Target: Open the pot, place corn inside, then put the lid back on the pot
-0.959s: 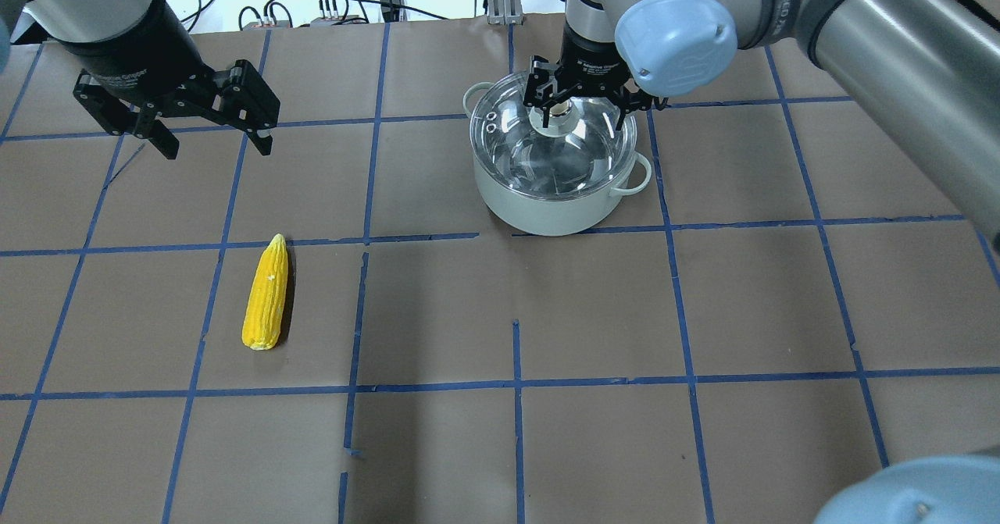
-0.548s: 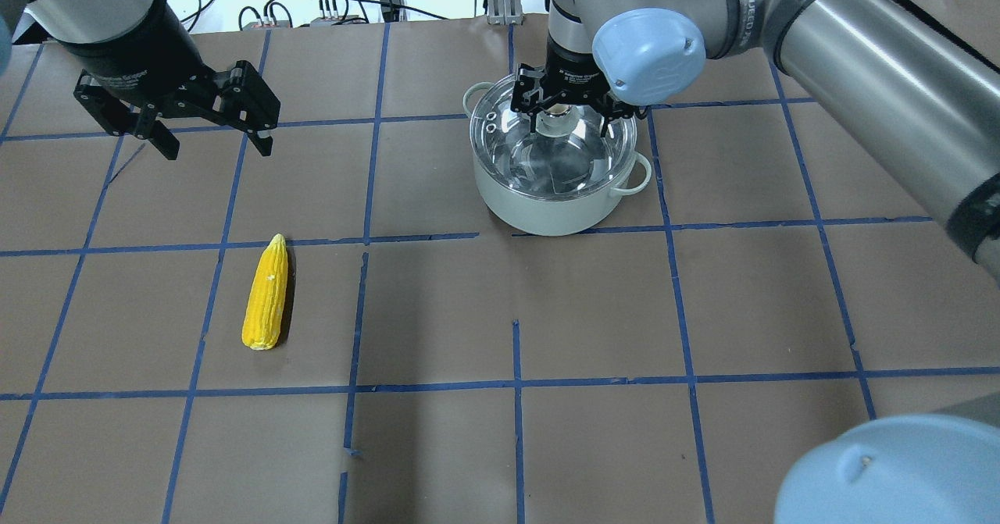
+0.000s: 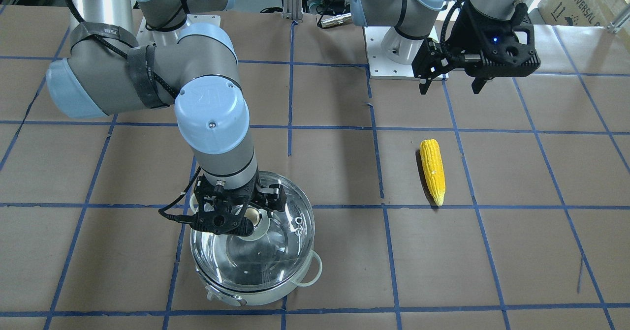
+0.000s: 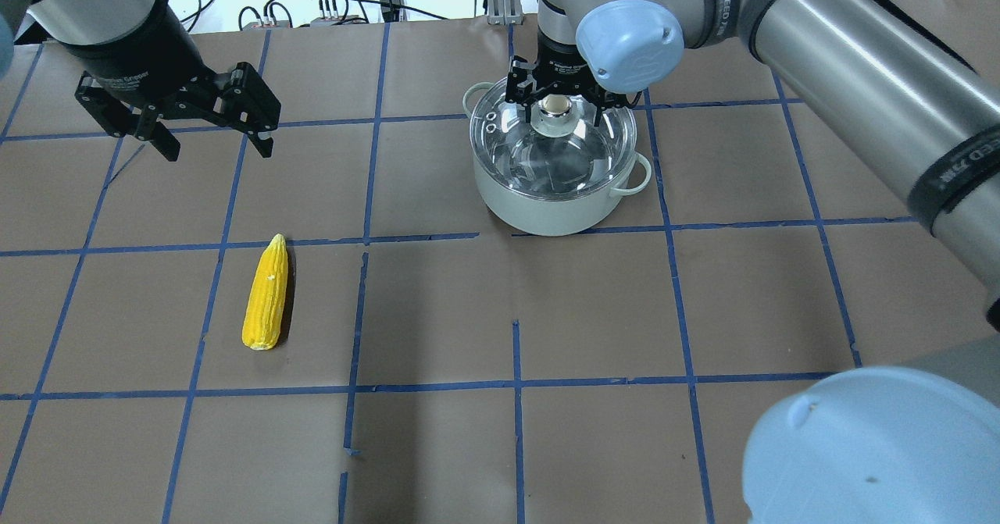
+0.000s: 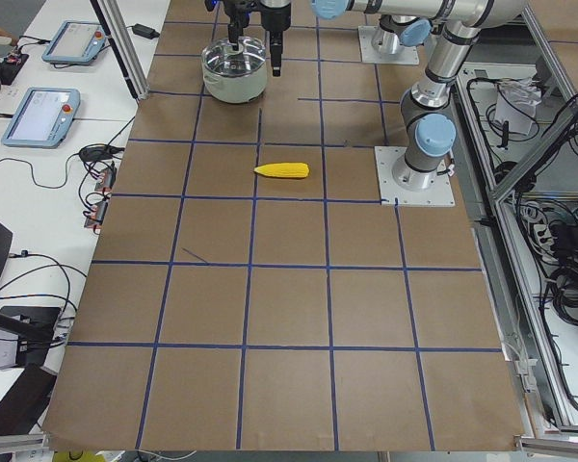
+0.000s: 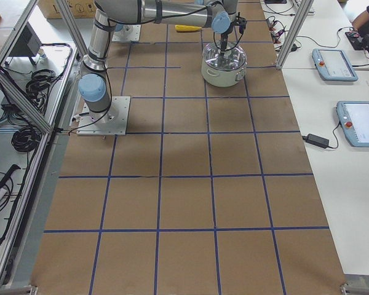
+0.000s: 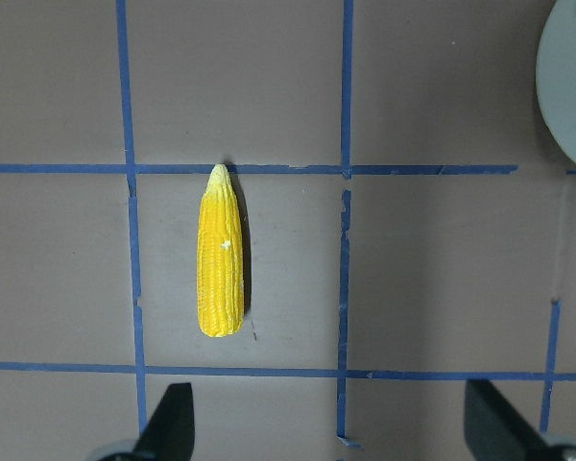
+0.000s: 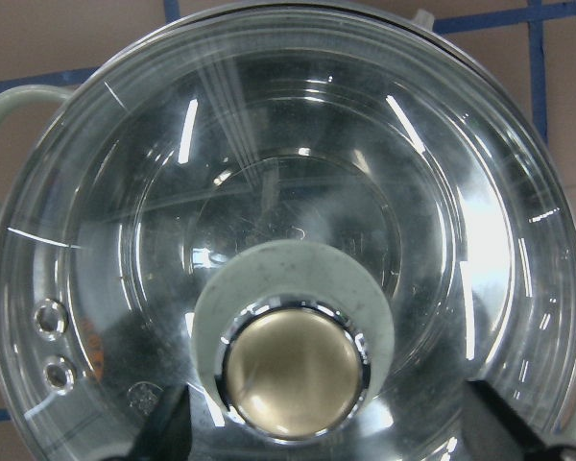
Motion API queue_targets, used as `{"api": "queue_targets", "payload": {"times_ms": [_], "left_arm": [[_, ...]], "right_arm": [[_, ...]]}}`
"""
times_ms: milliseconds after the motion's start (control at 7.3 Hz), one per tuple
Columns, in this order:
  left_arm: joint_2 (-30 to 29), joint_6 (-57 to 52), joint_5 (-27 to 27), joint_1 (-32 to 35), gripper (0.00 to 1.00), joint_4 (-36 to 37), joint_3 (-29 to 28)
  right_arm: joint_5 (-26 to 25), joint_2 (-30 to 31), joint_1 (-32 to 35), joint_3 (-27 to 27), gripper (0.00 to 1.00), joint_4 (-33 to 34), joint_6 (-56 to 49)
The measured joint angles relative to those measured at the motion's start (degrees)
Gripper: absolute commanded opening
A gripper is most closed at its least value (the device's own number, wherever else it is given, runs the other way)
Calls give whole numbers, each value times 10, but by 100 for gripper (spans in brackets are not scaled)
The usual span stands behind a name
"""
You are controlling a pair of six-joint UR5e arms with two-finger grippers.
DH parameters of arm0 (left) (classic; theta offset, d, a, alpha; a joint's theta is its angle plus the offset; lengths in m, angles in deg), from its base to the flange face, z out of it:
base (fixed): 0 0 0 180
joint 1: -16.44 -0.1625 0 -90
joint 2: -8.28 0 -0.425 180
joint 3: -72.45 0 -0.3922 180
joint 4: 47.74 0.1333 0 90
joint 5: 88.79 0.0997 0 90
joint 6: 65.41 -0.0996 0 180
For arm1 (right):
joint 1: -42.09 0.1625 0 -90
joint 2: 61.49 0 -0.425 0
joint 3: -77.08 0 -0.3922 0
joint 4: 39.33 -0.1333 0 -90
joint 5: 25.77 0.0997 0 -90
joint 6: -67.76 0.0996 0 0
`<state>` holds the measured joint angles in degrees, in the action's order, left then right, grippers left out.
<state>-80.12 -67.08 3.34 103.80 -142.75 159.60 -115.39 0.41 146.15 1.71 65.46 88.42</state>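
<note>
The steel pot point(image 4: 547, 210) stands at the back centre with the glass lid point(image 4: 556, 157) on it. My right gripper point(image 4: 556, 105) is open just above the lid's knob point(image 4: 555, 110), a finger on each side, not touching it. The right wrist view shows the knob point(image 8: 296, 370) between the spread fingertips point(image 8: 168, 432). The yellow corn point(image 4: 266, 296) lies flat on the table at the left, tip pointing away from me. My left gripper point(image 4: 217, 147) is open and empty, hovering behind the corn; the left wrist view shows the corn point(image 7: 221, 279) ahead of its fingertips point(image 7: 173, 423).
Brown paper with blue tape grid lines point(image 4: 516, 383) covers the table. Cables point(image 4: 344, 1) lie beyond the far edge. The right arm's elbow point(image 4: 859, 446) fills the lower right of the overhead view. The pot's pale side handles point(image 4: 637, 174) stick out left and right.
My right gripper has shifted left over the lid, now centred over the knob, still open. The left arm, corn and pot have not moved.
</note>
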Motion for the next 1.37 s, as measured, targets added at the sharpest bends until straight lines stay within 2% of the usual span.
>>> {"api": "queue_targets", "payload": {"times_ms": [137,274,548,822,1096,1370], "left_arm": [[0,0,0,0,100,0,2],[1,0,0,0,100,1,4],[2,0,-1,0,100,1,7],[2,0,1,0,100,2,8],[1,0,1,0,100,3,6],[2,0,2,0,100,2,5]], "right_arm": [[-1,-2,0,1,94,1,-1],[0,-2,0,2,89,2,-1],[2,-3,0,3,69,5,-1],[6,-5,0,11,58,6,-1],[7,-9,0,19,51,4,-1],[7,-9,0,21,50,3,-1]]}}
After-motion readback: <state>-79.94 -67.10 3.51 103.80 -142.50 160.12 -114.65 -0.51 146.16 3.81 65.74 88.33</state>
